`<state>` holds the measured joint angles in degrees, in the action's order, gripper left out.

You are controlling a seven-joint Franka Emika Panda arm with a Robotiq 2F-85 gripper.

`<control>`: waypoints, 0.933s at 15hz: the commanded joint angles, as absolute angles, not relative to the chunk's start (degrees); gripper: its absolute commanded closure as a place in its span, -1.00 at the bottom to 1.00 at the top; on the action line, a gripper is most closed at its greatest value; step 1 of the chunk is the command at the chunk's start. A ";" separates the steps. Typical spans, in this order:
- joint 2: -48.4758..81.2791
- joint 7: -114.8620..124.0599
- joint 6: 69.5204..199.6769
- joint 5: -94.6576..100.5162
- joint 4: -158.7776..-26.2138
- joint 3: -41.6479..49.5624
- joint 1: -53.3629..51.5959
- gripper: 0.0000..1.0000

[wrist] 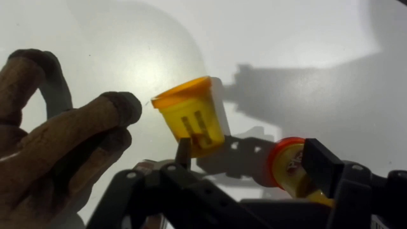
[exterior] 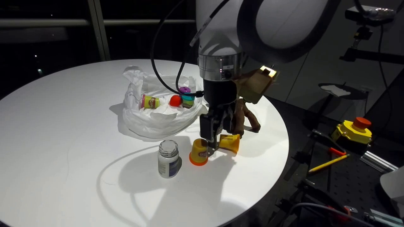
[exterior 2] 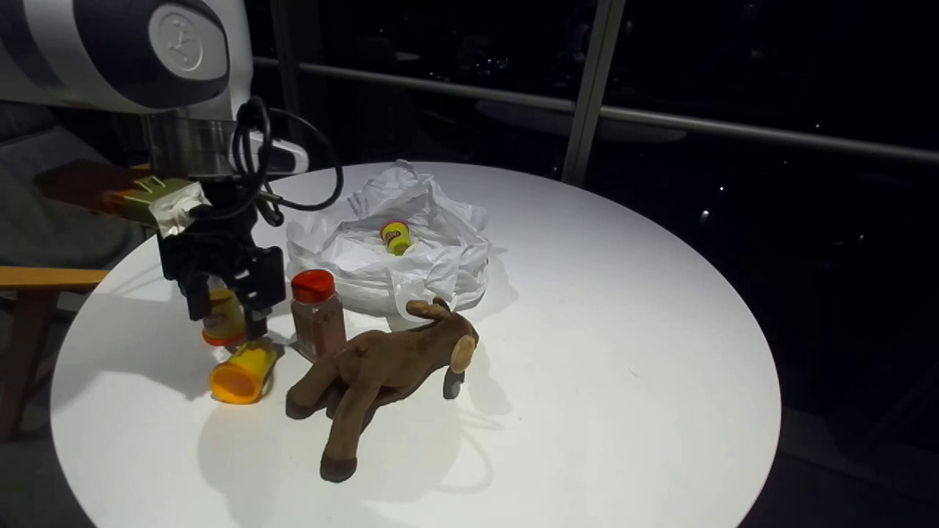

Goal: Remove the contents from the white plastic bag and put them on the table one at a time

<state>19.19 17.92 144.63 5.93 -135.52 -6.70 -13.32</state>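
Note:
The white plastic bag (exterior: 159, 124) lies spread on the table (exterior: 63, 142). Inside it I see a pink-lidded yellow cup (exterior: 152, 102), a red piece (exterior: 175, 101), a teal-lidded cup (exterior: 188, 101) and a purple lid (exterior: 184, 90). My gripper (wrist: 251, 152) is low over the table with its jaws wide apart and nothing gripped. A tipped yellow cup (wrist: 194, 117) lies beside one finger; an upright yellow cup with red rim (wrist: 287, 165) is partly hidden behind the opposite finger. Nearby are a brown plush animal (exterior 2: 389, 359) and a white bottle (exterior: 168, 162).
In an exterior view, a clear jar with a red lid (exterior 2: 315, 290) stands between the gripper, the bag and the plush animal. A loose cable (exterior: 154, 47) hangs from the arm. Past the table edge sits a yellow box with a red button (exterior: 361, 123).

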 commanded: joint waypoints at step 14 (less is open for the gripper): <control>28.80 22.00 125.91 7.29 -101.54 -3.36 -13.50 -1.00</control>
